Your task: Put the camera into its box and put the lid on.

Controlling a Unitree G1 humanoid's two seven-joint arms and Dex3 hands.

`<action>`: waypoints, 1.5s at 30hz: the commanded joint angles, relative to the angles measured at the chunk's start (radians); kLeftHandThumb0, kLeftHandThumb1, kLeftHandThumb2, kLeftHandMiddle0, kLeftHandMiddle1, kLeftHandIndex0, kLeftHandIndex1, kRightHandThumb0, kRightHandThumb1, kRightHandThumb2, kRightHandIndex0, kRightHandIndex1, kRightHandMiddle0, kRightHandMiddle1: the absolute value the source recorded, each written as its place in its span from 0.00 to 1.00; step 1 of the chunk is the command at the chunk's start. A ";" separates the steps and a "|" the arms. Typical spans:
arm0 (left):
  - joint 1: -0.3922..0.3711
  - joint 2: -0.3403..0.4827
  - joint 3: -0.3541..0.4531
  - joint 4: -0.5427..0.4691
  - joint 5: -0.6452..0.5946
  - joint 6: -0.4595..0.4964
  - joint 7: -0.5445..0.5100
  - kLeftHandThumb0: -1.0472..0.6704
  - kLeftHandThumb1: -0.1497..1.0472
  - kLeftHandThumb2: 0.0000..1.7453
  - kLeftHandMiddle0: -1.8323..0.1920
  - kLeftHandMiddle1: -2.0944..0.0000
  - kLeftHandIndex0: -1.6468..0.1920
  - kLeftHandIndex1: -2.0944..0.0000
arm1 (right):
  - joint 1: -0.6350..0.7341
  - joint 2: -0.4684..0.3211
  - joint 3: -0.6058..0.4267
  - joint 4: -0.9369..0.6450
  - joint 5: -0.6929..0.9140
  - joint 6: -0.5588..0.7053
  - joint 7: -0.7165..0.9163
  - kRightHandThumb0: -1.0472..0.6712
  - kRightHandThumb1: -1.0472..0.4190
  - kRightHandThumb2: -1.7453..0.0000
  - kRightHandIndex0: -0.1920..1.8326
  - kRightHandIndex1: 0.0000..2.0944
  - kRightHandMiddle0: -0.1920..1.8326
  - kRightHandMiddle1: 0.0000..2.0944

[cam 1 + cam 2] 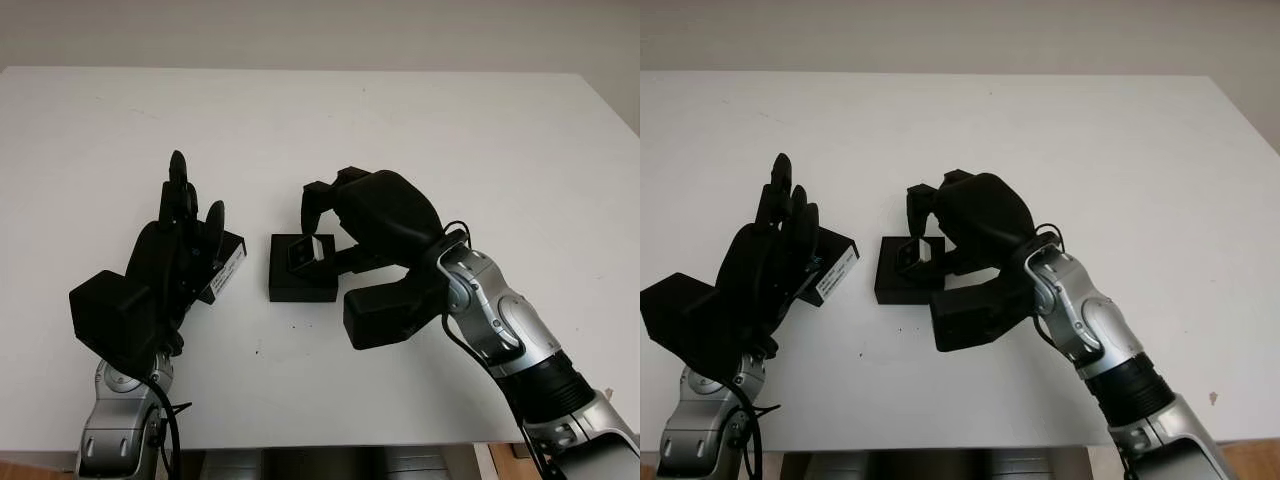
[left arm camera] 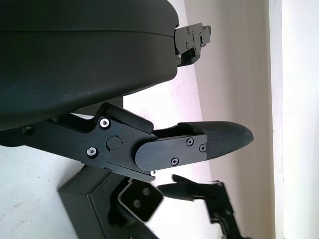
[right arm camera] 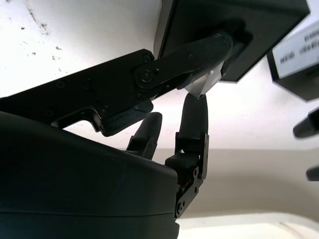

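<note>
Right hand (image 1: 335, 215) has its fingers clamped on the small, stiff camera (image 1: 300, 255) over the box (image 1: 302, 285) mid-bench; likely light, best held by its sides; left hand (image 1: 180, 250) open beside the lid (image 1: 225, 265).

White table (image 1: 420, 130), black box (image 1: 300, 285), lid (image 1: 225, 262) beside

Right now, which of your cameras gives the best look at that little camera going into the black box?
The left eye view: the camera is held just above the open box, under the right hand. The right eye view shows the same. The left wrist view catches it sideways; the right wrist view shows a silvery corner behind a finger.
</note>
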 commanded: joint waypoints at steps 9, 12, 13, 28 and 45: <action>-0.004 0.010 0.009 -0.012 0.001 0.000 -0.008 0.18 1.00 0.32 1.00 1.00 1.00 1.00 | 0.012 0.006 -0.068 -0.131 0.095 0.007 0.027 0.41 0.05 0.97 0.23 0.44 0.30 0.68; -0.002 0.012 0.009 -0.012 0.004 0.003 -0.007 0.18 1.00 0.32 1.00 1.00 1.00 1.00 | 0.024 0.022 -0.077 -0.135 0.118 0.023 0.028 0.41 0.04 0.97 0.22 0.45 0.29 0.69; -0.001 0.013 0.009 -0.013 0.006 0.002 -0.008 0.18 1.00 0.32 1.00 1.00 1.00 1.00 | 0.029 0.028 -0.079 -0.137 0.122 0.033 0.031 0.41 0.04 0.97 0.22 0.45 0.29 0.70; 0.005 0.014 0.016 -0.021 -0.010 0.007 -0.018 0.19 1.00 0.32 1.00 1.00 1.00 1.00 | 0.060 0.133 -0.119 -0.003 0.288 0.118 0.002 0.40 0.04 0.97 0.21 0.40 0.27 0.71; 0.010 0.015 0.015 -0.025 -0.008 0.015 -0.019 0.19 1.00 0.33 1.00 1.00 1.00 1.00 | 0.065 0.127 -0.108 0.095 0.354 0.083 -0.001 0.38 0.04 0.97 0.20 0.38 0.25 0.72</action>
